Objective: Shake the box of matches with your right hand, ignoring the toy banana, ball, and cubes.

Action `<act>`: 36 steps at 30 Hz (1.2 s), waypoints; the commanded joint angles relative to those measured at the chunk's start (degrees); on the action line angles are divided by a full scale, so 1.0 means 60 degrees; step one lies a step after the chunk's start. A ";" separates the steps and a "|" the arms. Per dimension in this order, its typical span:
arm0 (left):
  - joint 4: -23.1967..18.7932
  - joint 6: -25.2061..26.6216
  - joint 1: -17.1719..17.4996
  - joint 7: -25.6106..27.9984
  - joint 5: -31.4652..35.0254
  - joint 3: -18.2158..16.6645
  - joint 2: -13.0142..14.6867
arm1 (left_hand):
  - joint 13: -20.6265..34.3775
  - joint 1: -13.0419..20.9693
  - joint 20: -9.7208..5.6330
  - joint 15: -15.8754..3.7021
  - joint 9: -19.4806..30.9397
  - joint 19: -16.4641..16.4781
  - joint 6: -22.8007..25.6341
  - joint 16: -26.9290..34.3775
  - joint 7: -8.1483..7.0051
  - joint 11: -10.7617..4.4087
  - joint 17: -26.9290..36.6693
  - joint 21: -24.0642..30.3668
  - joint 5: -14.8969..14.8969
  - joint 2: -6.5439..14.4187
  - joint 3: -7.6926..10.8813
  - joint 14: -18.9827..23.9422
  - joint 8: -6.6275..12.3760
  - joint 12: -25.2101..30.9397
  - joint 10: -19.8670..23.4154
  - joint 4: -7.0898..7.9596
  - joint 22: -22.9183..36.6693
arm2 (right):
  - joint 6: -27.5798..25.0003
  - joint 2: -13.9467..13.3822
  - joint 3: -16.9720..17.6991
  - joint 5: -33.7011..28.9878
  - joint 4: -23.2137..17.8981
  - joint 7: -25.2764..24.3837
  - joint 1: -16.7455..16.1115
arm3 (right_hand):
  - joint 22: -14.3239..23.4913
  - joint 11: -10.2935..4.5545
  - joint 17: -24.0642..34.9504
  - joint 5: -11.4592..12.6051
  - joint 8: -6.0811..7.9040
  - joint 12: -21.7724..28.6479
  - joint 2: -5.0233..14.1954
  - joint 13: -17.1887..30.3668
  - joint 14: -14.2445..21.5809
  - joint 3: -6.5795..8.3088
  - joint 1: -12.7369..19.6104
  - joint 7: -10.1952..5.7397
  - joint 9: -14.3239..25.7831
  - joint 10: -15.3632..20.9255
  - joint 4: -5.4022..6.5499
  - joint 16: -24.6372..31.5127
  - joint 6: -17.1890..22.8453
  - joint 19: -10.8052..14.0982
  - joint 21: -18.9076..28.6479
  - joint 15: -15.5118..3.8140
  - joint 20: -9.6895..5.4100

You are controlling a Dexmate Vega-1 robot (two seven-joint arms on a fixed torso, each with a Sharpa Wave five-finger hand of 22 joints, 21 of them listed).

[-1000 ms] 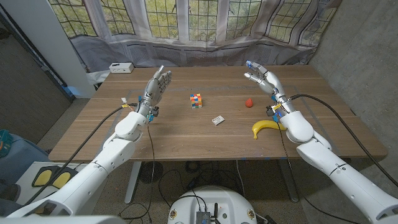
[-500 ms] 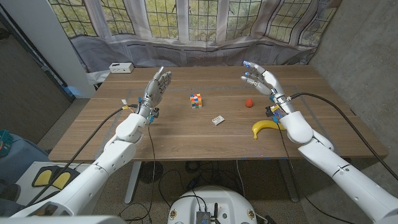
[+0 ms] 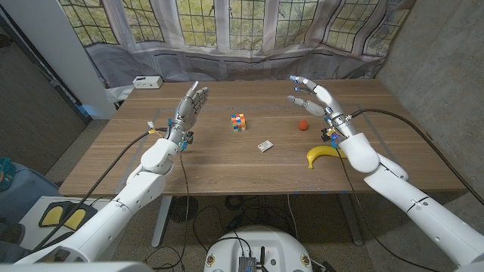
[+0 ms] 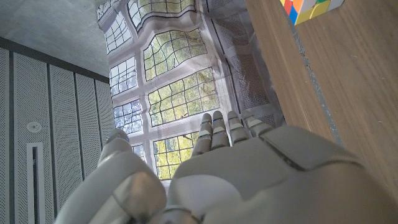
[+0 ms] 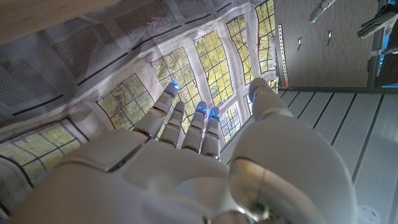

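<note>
The matchbox (image 3: 265, 146) lies flat near the middle of the table (image 3: 227, 170), a bit toward the near edge, just right of centre. The right hand (image 3: 316, 96) is raised over the far right part of the table, fingers spread, holding nothing. From that hand the matchbox lies toward the near edge and toward the table's centre, so the reach likely has to come down, inward and back toward the robot. The box's long axis runs skewed, roughly from near-left to far-right. The right hand is nearer to it than the left hand (image 3: 190, 104), which stands upright over the far left part, fingers together but holding nothing.

Distractors: the red ball (image 3: 303, 125) sits between the right hand and the matchbox, close to the direct path; the banana (image 3: 324, 154) lies by the right forearm toward the near right edge; the colour cube (image 3: 239, 122) sits just beyond the matchbox toward the far edge.

The matchbox is small in the head view, so I can't read its label or which face is up. The right wrist view gives the palm side of the right hand (image 5: 186, 162) against windows, with just a strip of table. The left wrist view catches just a corner of the colour cube (image 4: 308, 7).
</note>
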 commanded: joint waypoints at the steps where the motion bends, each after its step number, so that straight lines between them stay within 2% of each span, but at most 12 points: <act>1: -0.0015 0.0089 0.0006 -0.0038 -0.0005 -0.0006 0.0070 | 0.0011 0.0113 0.0048 0.0024 0.0030 -0.0070 -0.0028 -0.0028 -0.0012 0.0000 0.0037 -0.0001 -0.0014 -0.0030 0.0081 -0.0092 -0.0029 -0.0054 -0.0072 -0.0036 0.0051 | -0.0523 -0.0420 -0.0133 -0.1031 -0.0483 -0.0084 0.0131 | 0.0023 -0.0022 0.0010 -0.0050 0.0069 -0.0024 -0.0011 0.0039 0.0096 0.0007 0.0112 0.0011 0.0052 0.0053 0.0040 0.0055 0.0116 0.0077 0.0016 -0.0035 -0.0015; 7: 0.0025 0.0055 0.0008 -0.0076 -0.0038 0.0009 0.0033 | 0.0013 0.0122 0.0034 0.0018 0.0031 -0.0156 -0.0060 -0.0064 -0.0024 0.0001 0.0039 -0.0021 -0.0018 -0.0032 0.0081 -0.0204 -0.0053 -0.0073 -0.0085 -0.0038 0.0052 | -0.0682 -0.0602 -0.0306 -0.1064 -0.0557 0.0251 0.0332 | 0.0024 -0.0021 0.0012 -0.0062 0.0061 -0.0038 -0.0025 0.0038 0.0077 0.0008 0.0182 -0.0004 0.0051 0.0058 0.0043 0.0040 0.0132 0.0071 0.0003 -0.0034 -0.0014; 10: 0.0032 0.0104 -0.0020 -0.0051 -0.0015 0.0057 -0.0003 | 0.0019 0.0129 0.0020 0.0015 0.0032 -0.0170 -0.0018 -0.0050 -0.0016 0.0075 0.0041 -0.0005 -0.0023 -0.0032 0.0079 -0.0216 -0.0049 0.0023 0.0209 -0.0038 0.0053 | -0.0799 -0.0725 -0.0382 -0.1134 -0.0622 0.0440 0.0435 | 0.0024 -0.0066 0.0014 -0.0071 0.0059 -0.0047 -0.0033 0.0037 0.0042 0.0004 0.0215 -0.0022 0.0051 0.0060 0.0051 0.0022 0.0152 0.0052 -0.0010 -0.0027 -0.0010; 16: 0.0010 0.0172 -0.0015 -0.0016 -0.0035 0.0083 -0.0027 | 0.0020 0.0135 0.0006 -0.0006 0.0032 -0.0176 -0.0027 -0.0063 0.0016 0.0063 0.0041 0.0004 -0.0025 -0.0033 0.0078 -0.0277 -0.0062 -0.0031 0.0108 -0.0038 0.0053 | -0.1050 -0.0994 -0.0565 -0.1253 -0.0777 0.0957 0.0738 | 0.0024 -0.0126 0.0019 -0.0082 0.0046 -0.0058 -0.0033 0.0037 0.0021 0.0005 0.0288 -0.0062 0.0050 0.0079 0.0062 0.0008 0.0165 0.0011 -0.0036 -0.0037 -0.0003; 22: -0.0100 0.0218 0.0081 0.0070 -0.0046 0.0048 0.0010 | 0.0021 0.0155 -0.0010 -0.0167 0.0030 -0.0093 -0.0067 -0.0037 -0.0079 -0.0186 0.0040 0.0050 -0.0026 -0.0027 0.0082 -0.0249 -0.0089 -0.0087 0.0029 -0.0041 0.0052 | -0.1102 -0.1218 -0.0731 -0.1343 -0.0863 0.1400 0.1034 | 0.0024 -0.0130 0.0020 -0.0091 0.0034 -0.0069 -0.0040 0.0037 0.0018 0.0011 0.0376 -0.0074 0.0050 0.0096 0.0060 -0.0001 0.0175 0.0016 -0.0042 -0.0009 0.0020; 25: -0.0227 0.0311 0.0135 0.0151 -0.0003 0.0038 0.0075 | 0.0021 0.0169 0.0025 -0.0164 0.0030 -0.0025 -0.0182 -0.0039 -0.0135 -0.0210 0.0039 0.0077 -0.0026 -0.0020 0.0088 -0.0264 -0.0135 -0.0136 -0.0073 -0.0045 0.0051 | -0.1131 -0.1290 -0.0761 -0.1498 -0.0919 0.1424 0.1104 | 0.0024 -0.0158 0.0020 -0.0096 0.0029 -0.0075 -0.0049 0.0036 0.0017 0.0010 0.0413 -0.0103 0.0051 0.0101 0.0059 -0.0005 0.0181 0.0013 -0.0047 -0.0012 0.0023; 32: -0.0418 0.0464 0.0141 0.0301 0.0080 0.0025 0.0141 | 0.0021 0.0208 -0.0093 -0.0099 0.0028 -0.0008 -0.0402 -0.0068 -0.0039 -0.0061 0.0038 0.0080 -0.0026 -0.0006 0.0101 -0.0370 -0.0194 -0.0231 -0.0286 -0.0055 0.0050 | -0.1348 -0.1516 -0.0829 -0.1859 -0.1116 0.1660 0.1288 | 0.0024 -0.0191 0.0023 -0.0109 0.0006 -0.0100 -0.0062 0.0036 0.0022 0.0008 0.0495 -0.0116 0.0052 0.0080 0.0065 -0.0010 0.0167 0.0010 -0.0056 -0.0028 0.0022; 36: -0.0435 0.0494 0.0132 0.0366 0.0104 0.0026 0.0123 | 0.0021 0.0214 -0.0116 -0.0076 0.0028 -0.0022 -0.0414 -0.0073 -0.0020 -0.0038 0.0038 0.0074 -0.0026 -0.0003 0.0103 -0.0395 -0.0191 -0.0234 -0.0293 -0.0056 0.0050 | -0.1443 -0.1604 -0.0865 -0.1935 -0.1182 0.1799 0.1366 | 0.0025 -0.0119 0.0026 -0.0118 -0.0024 -0.0105 -0.0071 0.0036 0.0036 0.0004 0.0548 -0.0077 0.0052 0.0098 0.0071 -0.0010 0.0124 0.0015 -0.0059 -0.0017 0.0030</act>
